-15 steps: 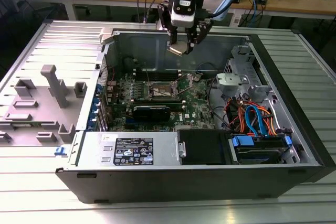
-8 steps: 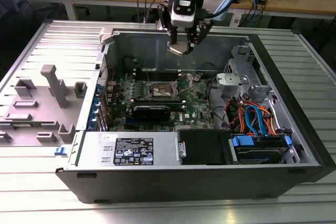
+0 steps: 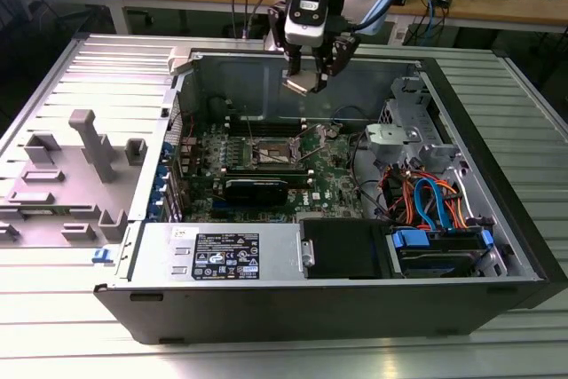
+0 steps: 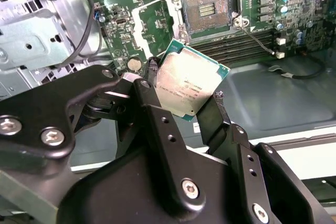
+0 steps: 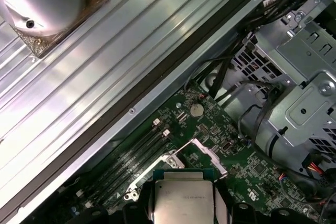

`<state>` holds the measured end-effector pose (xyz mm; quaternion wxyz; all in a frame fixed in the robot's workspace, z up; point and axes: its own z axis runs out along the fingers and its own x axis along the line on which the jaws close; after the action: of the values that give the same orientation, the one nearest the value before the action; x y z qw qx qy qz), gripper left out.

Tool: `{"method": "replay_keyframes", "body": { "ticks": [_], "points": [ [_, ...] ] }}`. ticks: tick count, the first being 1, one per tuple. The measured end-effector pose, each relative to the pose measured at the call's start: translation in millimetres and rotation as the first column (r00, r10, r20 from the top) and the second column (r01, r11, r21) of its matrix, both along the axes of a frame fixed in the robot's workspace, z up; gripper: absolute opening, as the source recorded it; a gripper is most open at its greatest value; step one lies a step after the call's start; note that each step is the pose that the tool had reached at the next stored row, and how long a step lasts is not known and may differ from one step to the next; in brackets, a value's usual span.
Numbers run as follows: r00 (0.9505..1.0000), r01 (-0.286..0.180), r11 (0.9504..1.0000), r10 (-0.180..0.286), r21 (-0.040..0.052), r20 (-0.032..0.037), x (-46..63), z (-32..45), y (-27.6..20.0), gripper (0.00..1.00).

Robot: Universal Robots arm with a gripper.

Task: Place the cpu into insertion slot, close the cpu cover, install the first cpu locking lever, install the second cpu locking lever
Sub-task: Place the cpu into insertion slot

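Here, the black two-fingered gripper on the arm hangs over the open dark grey computer case, near the case's far wall in the exterior view. Its fingers are clenched on the cpu – a small flat square chip with a dull grey metal face and a green edge – pinching it by two opposite sides. The chip is held in the air, tilted, well above the green motherboard and not touching it.

The insertion slot, a small square socket with a dark centre and silver metal rim, lies uncovered on the board, and nothing sits in it. In the exterior view the socket is below the gripper and a little nearer the camera. Long black memory slots run just beside the socket, between it and the held chip in the second wrist view. A round silver coin battery sits on the board near the grey metal drive cage.

In the first wrist view the chip shows face-up between the dark fingers, over the board.

Orange and blue cables lie at the case's end on the exterior view's right. The case rests on a ribbed silver metal table, and a grey plastic fixture stands on the exterior view's left.
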<state>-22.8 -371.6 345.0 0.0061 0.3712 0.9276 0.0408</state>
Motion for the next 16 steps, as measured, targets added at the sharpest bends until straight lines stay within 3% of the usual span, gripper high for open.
{"method": "replay_keyframes", "body": {
  "ticks": [4, 11, 16],
  "points": [
    [0.9992, 0.041, 0.9992, -0.041, 0.0, 0.0, 0.0, -0.4, 0.0, 0.54],
    [0.9989, 0.047, 0.9989, -0.047, -0.0002, 0.0001, 0.0, -0.5, 0.0, 0.54],
    [0.9963, 0.086, 0.9963, -0.086, -0.0001, 0.0, -0.4, -1.0, 0.0, 0.54]
  ]
}}
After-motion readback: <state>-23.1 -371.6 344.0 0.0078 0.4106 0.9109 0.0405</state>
